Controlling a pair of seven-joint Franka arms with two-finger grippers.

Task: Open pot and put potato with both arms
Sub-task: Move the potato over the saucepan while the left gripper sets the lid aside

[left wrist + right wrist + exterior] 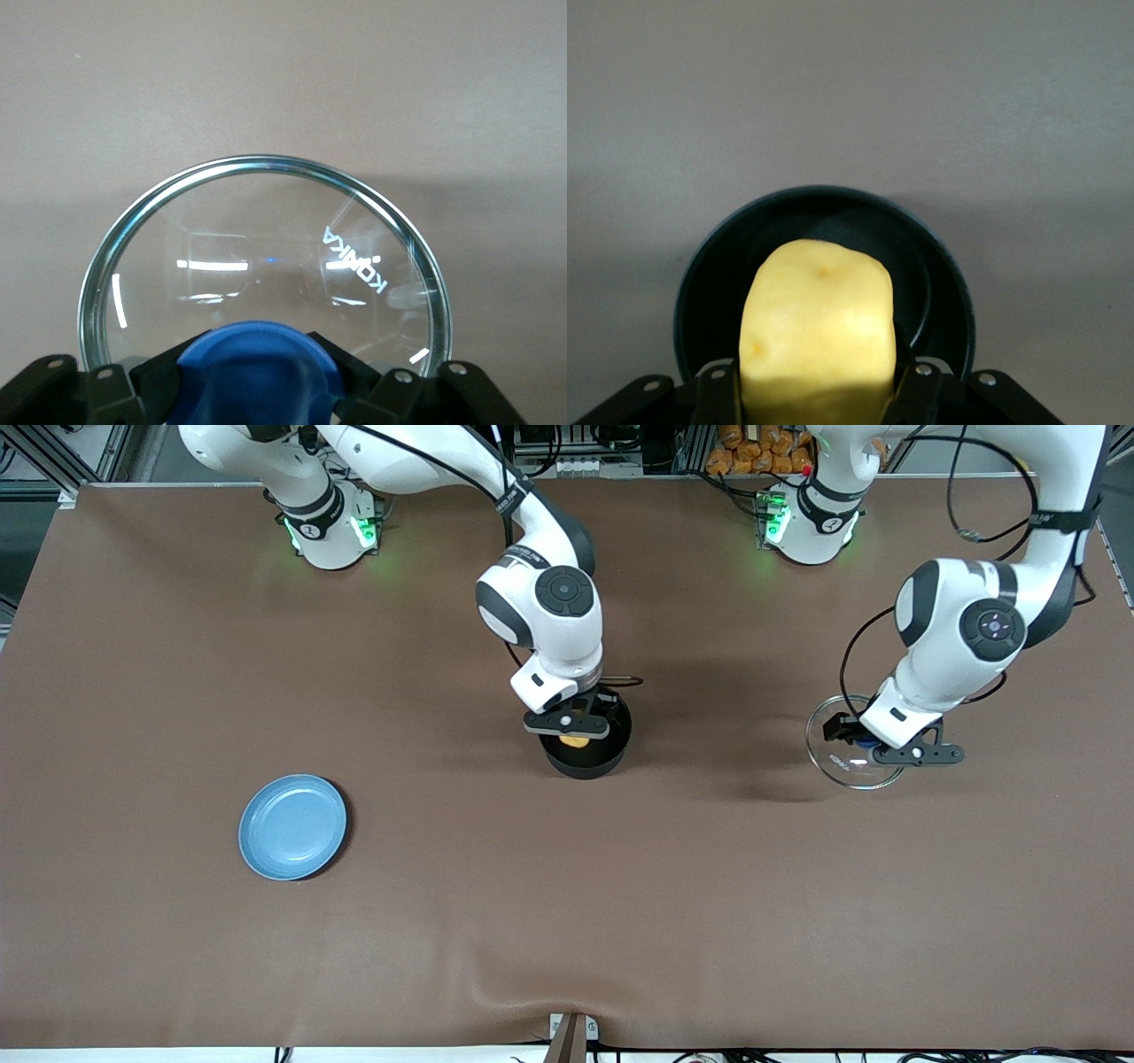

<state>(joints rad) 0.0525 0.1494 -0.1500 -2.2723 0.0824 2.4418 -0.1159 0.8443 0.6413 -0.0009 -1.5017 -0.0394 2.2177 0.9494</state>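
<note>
While the left tool grips the lid by its knob, the right tool holds the potato over the pot.

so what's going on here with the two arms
The right gripper holds the small yellow potato between its fingers directly over the open round black pot, not yet released. The left gripper grips the clear glass lid by its blue knob, toward the left arm's end of the brown table. A flat light-blue plate sits unused toward the right arm's end, nearer the front camera than the pot.
</note>
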